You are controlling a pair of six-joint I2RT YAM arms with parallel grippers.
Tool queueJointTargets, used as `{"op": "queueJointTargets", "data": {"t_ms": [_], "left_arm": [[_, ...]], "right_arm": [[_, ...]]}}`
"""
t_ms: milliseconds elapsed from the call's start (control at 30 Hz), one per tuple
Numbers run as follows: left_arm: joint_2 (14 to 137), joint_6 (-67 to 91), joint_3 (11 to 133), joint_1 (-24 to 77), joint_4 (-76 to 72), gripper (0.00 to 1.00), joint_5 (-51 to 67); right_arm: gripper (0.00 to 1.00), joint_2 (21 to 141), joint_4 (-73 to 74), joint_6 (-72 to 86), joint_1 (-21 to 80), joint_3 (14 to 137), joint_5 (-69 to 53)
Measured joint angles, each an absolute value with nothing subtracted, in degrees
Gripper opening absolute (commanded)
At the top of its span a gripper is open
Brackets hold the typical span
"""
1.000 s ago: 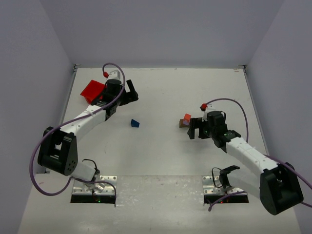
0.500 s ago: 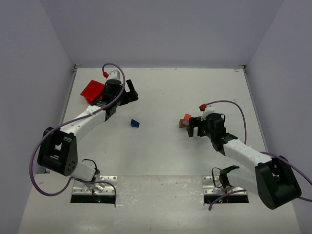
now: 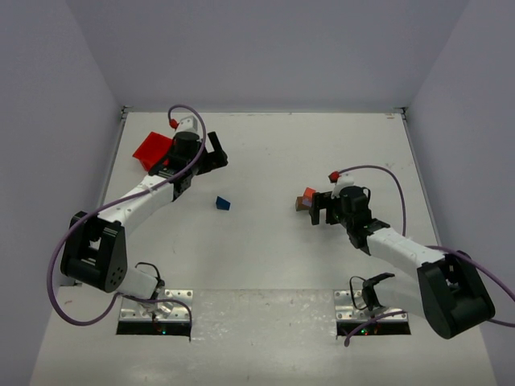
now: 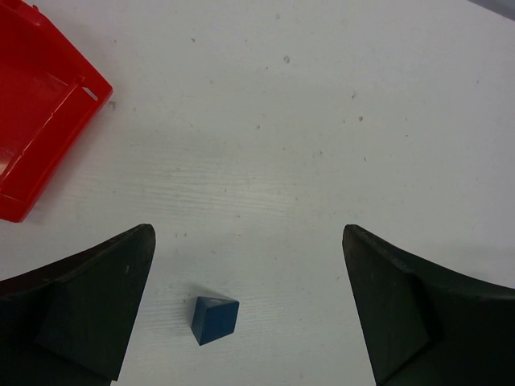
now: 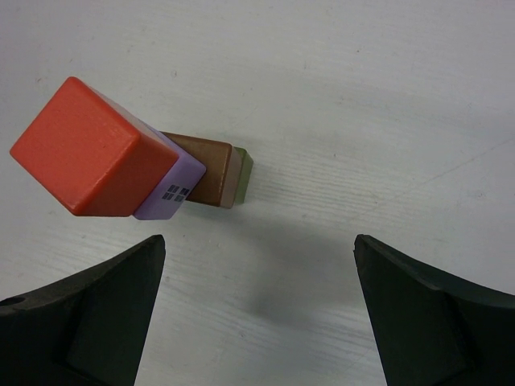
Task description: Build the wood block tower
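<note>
Red bin point(image 3: 153, 149) is lying near the table's point(image 3: 265, 145) left edge. Left gripper point(image 4: 247, 265), jaws spread wide, is facing the dark blue wedge point(image 4: 215, 319) on open tabletop. Right gripper point(image 5: 259, 257), jaws likewise apart, is facing the wood block tower point(image 3: 305, 199): orange-red block point(image 5: 84, 149) on lilac block point(image 5: 165, 193), which is bearing a small grid mark, on brown block point(image 5: 205, 169).

A white table point(image 3: 265, 145) sits enclosed by plain pale grey walls point(image 3: 265, 48).

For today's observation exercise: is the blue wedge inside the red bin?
No, the blue wedge lies on the table, outside the red bin.
</note>
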State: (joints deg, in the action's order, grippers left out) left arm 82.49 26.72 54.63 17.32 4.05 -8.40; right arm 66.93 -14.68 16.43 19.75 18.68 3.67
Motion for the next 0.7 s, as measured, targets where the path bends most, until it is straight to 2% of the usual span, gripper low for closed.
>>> {"op": "queueJointTargets", "data": {"t_ms": [700], "left_arm": [[82.1,25.9,54.3,17.3,4.0,1.0,-8.4]], "right_arm": [[0.99,69.3,-15.0,16.4,19.7,19.2,4.5]]}}
